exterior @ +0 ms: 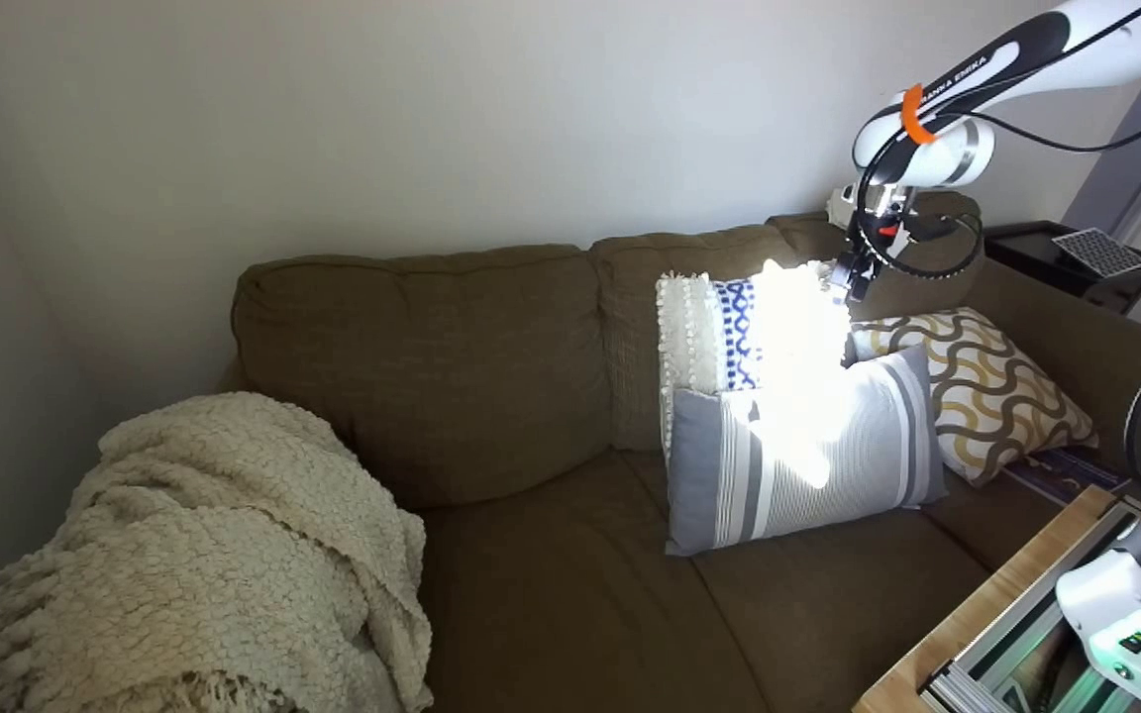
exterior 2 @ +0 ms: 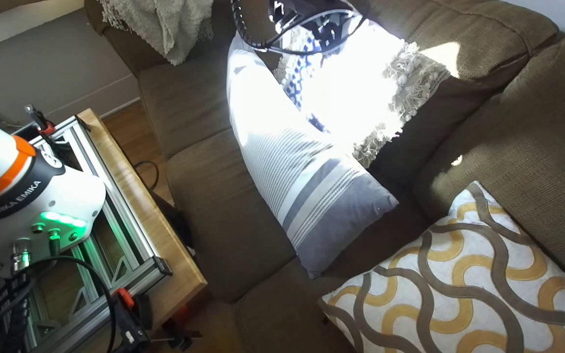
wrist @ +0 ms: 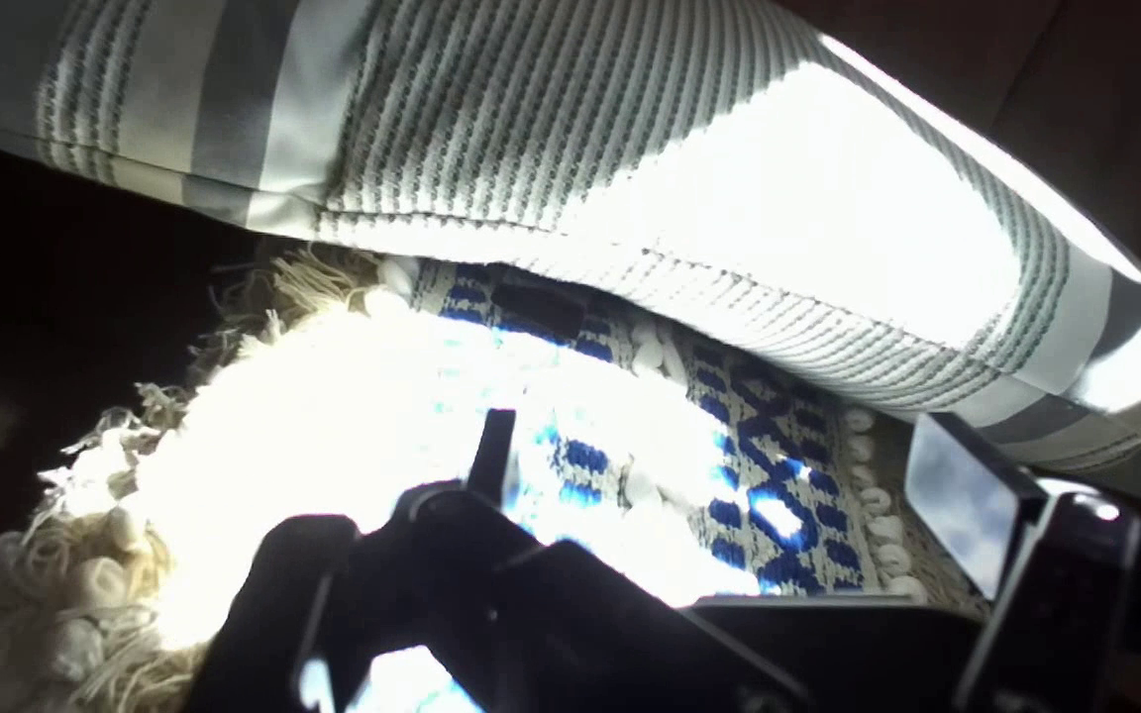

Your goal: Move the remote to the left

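The remote (wrist: 538, 309) shows in the wrist view as a short dark bar. It lies on the blue and white fringed pillow (wrist: 778, 475), close to the edge of the striped pillow (wrist: 452, 109), which may hide part of it. In an exterior view a dark patch between these pillows may be the remote (exterior 2: 317, 122), but glare makes this unsure. My gripper (wrist: 729, 475) is open with nothing between its fingers. It is over the fringed pillow, apart from the remote. The gripper shows above that pillow in both exterior views (exterior: 856, 275) (exterior 2: 329, 34).
The striped pillow (exterior: 828, 465) leans in front of the fringed pillow on the brown couch (exterior: 432, 366). A yellow and grey patterned pillow (exterior 2: 449, 279) lies beside them. A cream blanket (exterior: 224, 555) covers one couch end. Strong sunlight washes out the fringed pillow. The robot's wooden table (exterior 2: 174, 250) stands in front.
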### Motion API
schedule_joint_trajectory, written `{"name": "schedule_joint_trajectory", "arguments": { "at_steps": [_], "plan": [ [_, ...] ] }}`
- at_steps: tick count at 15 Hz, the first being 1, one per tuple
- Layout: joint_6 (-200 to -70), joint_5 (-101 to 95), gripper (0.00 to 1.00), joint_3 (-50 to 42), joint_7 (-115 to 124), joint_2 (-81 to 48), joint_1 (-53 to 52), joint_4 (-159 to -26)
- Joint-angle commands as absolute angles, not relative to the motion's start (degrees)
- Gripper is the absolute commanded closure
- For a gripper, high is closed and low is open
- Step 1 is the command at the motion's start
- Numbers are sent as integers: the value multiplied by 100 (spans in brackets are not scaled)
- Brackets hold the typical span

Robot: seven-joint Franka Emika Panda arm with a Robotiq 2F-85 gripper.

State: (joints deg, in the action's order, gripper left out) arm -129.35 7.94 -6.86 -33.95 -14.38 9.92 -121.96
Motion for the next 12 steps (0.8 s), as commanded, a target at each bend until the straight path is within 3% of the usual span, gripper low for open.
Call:
{"name": "schedule_joint_trajectory", "arguments": {
  "at_steps": [1, 12],
  "plan": [
    [-12944, 928, 0, -548, -3528, -1587, 1172, -12179],
    [-12704, 931, 0, -460, -3377, -2858, 1361, -11333]
  ]
}}
